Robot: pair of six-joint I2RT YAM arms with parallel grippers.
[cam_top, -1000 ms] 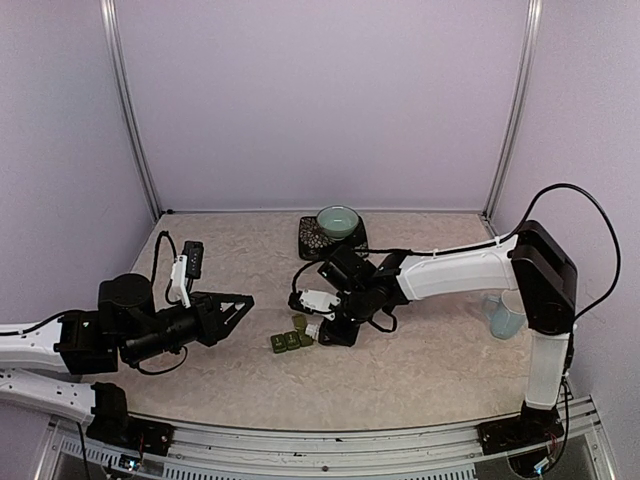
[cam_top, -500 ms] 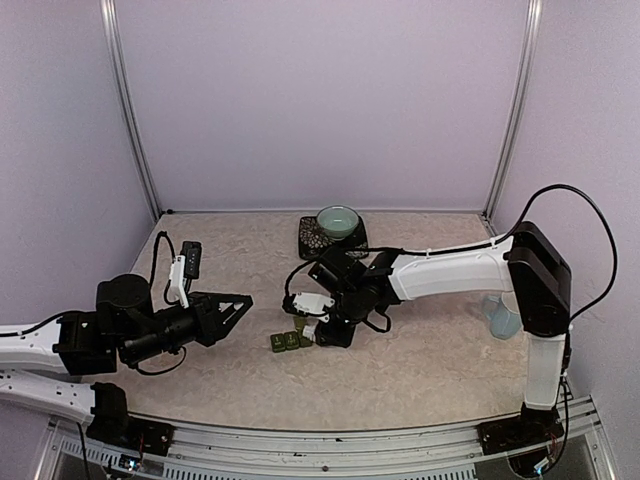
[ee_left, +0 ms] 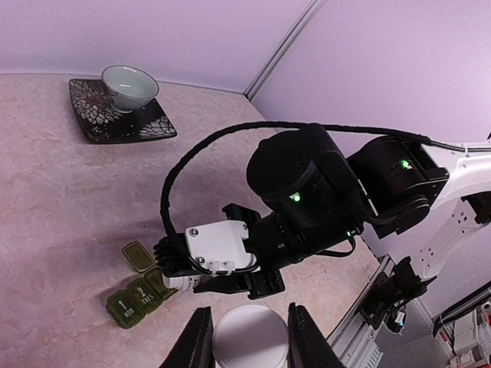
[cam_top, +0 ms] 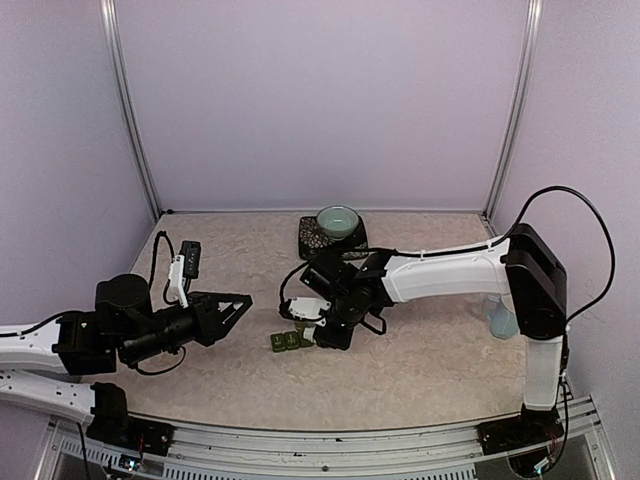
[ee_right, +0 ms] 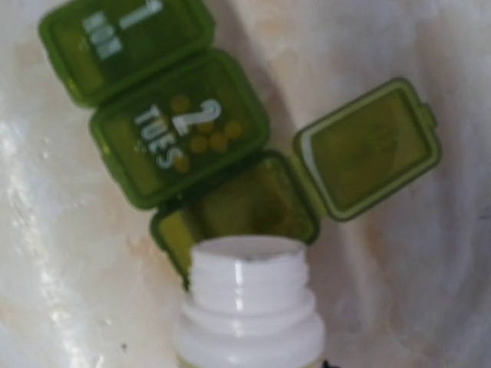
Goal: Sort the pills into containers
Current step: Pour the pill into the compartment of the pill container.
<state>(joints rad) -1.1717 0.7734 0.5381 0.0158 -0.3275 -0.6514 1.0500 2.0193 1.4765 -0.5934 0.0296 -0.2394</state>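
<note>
The containers (cam_top: 291, 340) are a dark green strip of three joined compartments at the table's middle. In the right wrist view (ee_right: 180, 130) two lids marked MON and TUES are shut, and the third lid (ee_right: 368, 149) is flipped open. Yellow pills (ee_right: 203, 138) show through the TUES lid. My right gripper (cam_top: 318, 325) is shut on a white pill bottle (ee_right: 249, 307), whose open mouth hangs over the open compartment (ee_right: 245, 207). My left gripper (cam_top: 243, 300) hovers left of the strip, shut on a white round cap (ee_left: 247, 341).
A teal bowl (cam_top: 338, 220) sits on a dark patterned plate (cam_top: 312, 240) at the back middle. A pale blue mug (cam_top: 503, 315) stands at the right, partly behind the right arm. Purple walls close in the table.
My right gripper has barely moved with the bottle and has its mouth over the open compartment. The left arm has barely moved.
</note>
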